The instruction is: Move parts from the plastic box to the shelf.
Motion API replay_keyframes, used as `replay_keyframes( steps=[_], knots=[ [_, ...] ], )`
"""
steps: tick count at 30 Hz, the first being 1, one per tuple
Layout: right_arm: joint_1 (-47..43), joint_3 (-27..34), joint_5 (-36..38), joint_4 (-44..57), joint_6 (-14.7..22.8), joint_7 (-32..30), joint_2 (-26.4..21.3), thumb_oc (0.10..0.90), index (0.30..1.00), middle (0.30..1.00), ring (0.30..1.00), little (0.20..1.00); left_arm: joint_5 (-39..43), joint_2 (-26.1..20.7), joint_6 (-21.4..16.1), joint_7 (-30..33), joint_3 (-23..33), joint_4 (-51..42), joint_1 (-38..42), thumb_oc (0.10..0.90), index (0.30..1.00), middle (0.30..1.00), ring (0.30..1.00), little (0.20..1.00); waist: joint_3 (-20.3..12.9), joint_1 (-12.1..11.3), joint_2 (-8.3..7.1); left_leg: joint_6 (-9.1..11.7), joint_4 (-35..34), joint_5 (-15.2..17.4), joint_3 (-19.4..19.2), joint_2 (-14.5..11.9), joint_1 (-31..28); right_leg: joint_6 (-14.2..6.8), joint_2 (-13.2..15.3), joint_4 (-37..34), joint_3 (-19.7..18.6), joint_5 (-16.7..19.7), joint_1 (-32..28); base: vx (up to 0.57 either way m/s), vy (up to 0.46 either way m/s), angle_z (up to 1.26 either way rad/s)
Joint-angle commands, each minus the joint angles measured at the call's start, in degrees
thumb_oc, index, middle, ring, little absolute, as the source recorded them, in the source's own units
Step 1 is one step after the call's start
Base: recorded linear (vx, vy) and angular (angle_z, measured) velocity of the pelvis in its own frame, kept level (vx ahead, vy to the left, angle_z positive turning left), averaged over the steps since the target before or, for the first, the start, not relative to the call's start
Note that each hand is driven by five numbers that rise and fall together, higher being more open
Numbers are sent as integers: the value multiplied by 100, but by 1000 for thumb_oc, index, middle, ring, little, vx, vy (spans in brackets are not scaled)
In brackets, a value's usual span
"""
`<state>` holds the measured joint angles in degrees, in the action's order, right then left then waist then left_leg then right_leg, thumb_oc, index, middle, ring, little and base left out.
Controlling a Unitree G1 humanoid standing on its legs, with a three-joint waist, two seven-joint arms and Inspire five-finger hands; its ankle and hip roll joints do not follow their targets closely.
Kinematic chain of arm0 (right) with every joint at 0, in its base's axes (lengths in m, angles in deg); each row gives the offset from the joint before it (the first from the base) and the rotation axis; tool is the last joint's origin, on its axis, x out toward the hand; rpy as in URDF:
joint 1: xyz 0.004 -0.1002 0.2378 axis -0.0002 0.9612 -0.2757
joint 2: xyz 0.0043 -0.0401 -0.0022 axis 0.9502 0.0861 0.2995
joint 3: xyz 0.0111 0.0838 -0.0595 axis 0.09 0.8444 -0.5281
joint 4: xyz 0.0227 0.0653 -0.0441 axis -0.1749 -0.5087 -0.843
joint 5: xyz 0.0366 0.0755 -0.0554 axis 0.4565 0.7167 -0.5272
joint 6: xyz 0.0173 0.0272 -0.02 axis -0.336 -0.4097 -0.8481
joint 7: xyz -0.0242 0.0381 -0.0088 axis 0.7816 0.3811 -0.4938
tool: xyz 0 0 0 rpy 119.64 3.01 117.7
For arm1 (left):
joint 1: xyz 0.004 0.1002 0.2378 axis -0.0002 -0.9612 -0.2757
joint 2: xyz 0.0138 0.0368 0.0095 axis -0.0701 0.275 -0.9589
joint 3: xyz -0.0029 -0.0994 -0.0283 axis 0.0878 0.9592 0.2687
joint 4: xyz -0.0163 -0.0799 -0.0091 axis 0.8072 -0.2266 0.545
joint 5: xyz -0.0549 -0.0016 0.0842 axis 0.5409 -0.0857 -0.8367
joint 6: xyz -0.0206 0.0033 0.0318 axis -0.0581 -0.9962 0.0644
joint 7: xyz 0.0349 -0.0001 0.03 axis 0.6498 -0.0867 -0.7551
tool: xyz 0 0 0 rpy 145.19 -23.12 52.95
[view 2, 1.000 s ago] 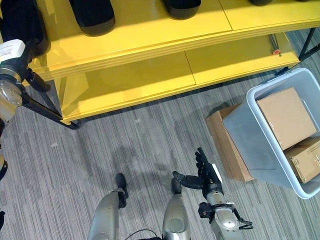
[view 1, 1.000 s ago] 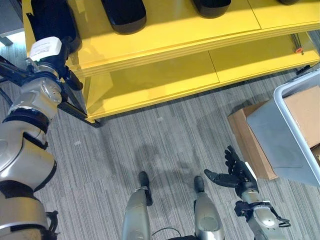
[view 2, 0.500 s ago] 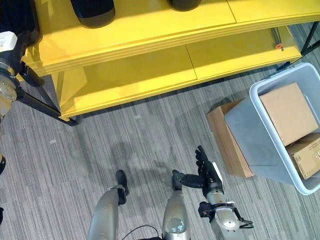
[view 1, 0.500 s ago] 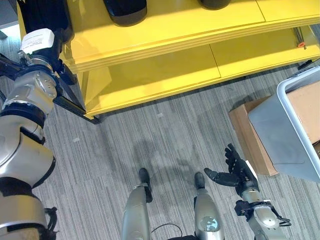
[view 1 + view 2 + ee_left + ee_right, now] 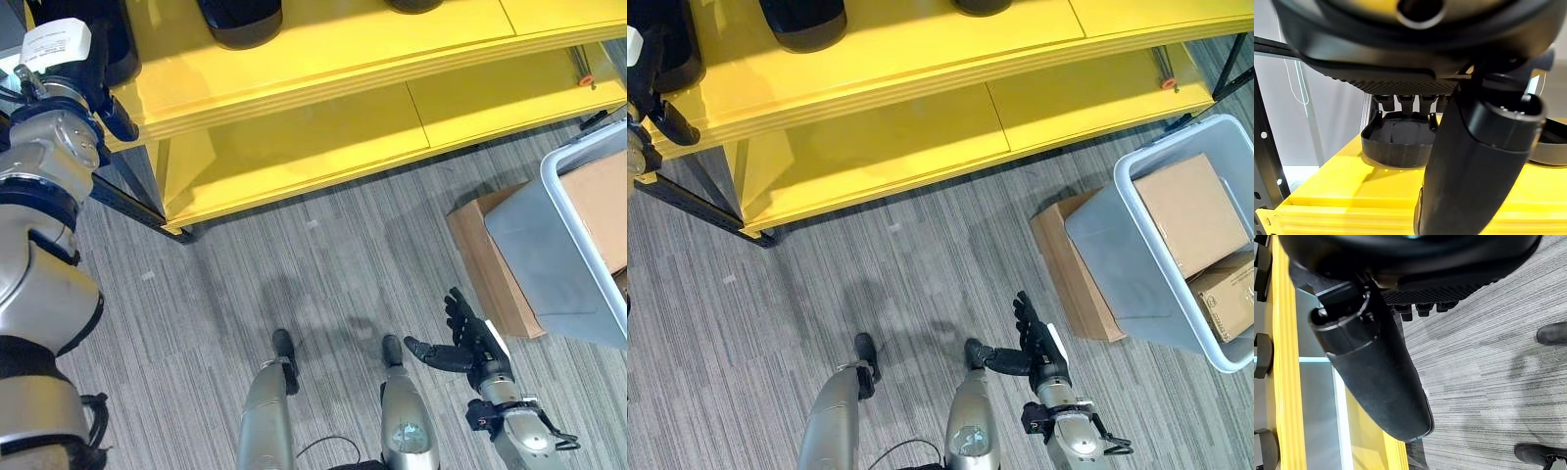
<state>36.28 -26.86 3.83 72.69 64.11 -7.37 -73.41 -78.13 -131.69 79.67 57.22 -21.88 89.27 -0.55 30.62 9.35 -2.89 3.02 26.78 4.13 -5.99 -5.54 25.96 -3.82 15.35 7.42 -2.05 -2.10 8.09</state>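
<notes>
Over on the left, the left hand point(image 5: 1479, 161) is up at the end of the yellow shelf point(image 5: 323, 59), right by a black part point(image 5: 1398, 144) sitting on the top board. Its fingers are open. A second black part point(image 5: 240, 18) sits further along the shelf. Low down toward the right, the right hand point(image 5: 1036, 345) hangs over the carpet with fingers spread, holding nothing. Far right, the plastic box point(image 5: 1136, 269) holds cardboard boxes point(image 5: 1190, 211), with another cardboard box point(image 5: 1073, 269) on the floor right against its side.

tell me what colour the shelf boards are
Bright yellow shelf, clearest in the right eye view.
</notes>
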Motion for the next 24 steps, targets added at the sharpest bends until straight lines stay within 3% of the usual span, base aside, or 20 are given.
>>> replay_keyframes(
  steps=[1, 15, 24],
  knots=[
    [-10, 422, 30, 679, 510, -42, -440, 900, 1000, 1000, 1000, 1000, 17, -674, -4, 487, 230, 281, 1238, 900, 1000, 1000, 1000, 1000, -82, 38, -221, 1161, -212, -502, 931, -437, -610, 464, 762, -188, -26, 1123, -232, 0, 17, -6],
    [14, 377, 39, 623, 503, -9, -478, 900, 1000, 1000, 1000, 1000, 30, -691, -31, 504, 257, 155, 1211, 900, 1000, 1000, 1000, 1000, -82, 47, -257, 1198, -126, -452, 891, -429, -669, 456, 809, -188, -29, 1136, -326, 0, 0, 0],
    [10, 432, 80, 542, 461, 80, -460, 900, 1000, 1000, 1000, 1000, 100, -907, -77, 435, 633, -494, 421, 900, 1000, 1000, 1000, 1000, -82, -72, -94, 1131, -321, -512, 868, -508, -1139, 441, 680, -166, 55, 1093, -716, 0, 0, 0]
  ],
)
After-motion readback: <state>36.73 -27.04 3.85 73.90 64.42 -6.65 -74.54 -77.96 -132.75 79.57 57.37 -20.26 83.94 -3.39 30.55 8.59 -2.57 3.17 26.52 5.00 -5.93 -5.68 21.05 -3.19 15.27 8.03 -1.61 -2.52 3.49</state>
